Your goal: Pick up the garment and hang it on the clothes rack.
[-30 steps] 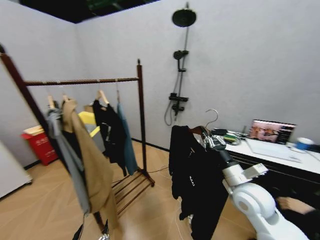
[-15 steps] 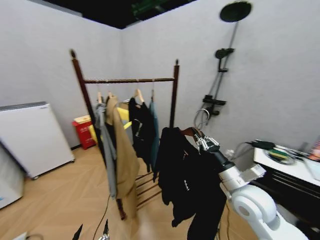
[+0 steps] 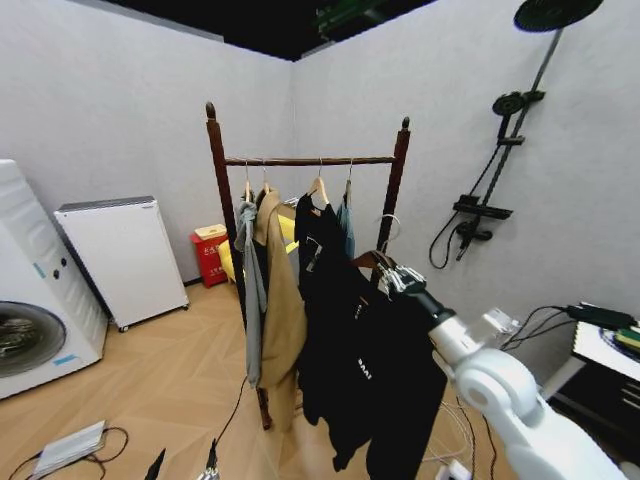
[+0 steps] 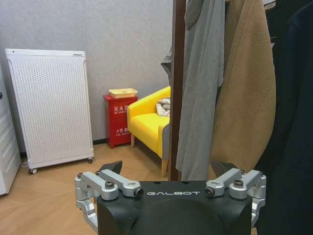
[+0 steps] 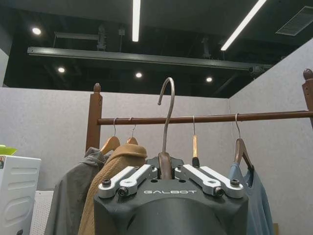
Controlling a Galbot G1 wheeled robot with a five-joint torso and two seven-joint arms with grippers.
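The garment point(image 3: 362, 375), a long black coat, hangs from a wooden hanger point(image 3: 372, 259) whose metal hook point(image 5: 168, 110) rises above my right gripper point(image 3: 397, 278). That gripper point(image 5: 165, 170) is shut on the hanger's neck, just in front of and below the rail point(image 3: 310, 160) of the clothes rack point(image 3: 212, 190). The rack's rail point(image 5: 205, 118) carries a grey hoodie point(image 3: 249, 290), a tan coat point(image 3: 283, 310) and dark clothes. My left gripper point(image 4: 167, 169) is held well above the floor, open and with nothing in it, facing the rack's post point(image 4: 178, 88).
A white perforated cabinet point(image 3: 120, 255) and a washing machine point(image 3: 30, 320) stand at the left wall. A red box point(image 3: 208, 255) and a yellow armchair point(image 4: 146, 122) sit behind the rack. A shower fixture point(image 3: 490, 170) is on the right wall. A power strip point(image 3: 70, 448) lies on the floor.
The camera has swung left, so the rack now sits mid-view. My right gripper still holds the hanger with the black coat, now overlapping the rack's right end.
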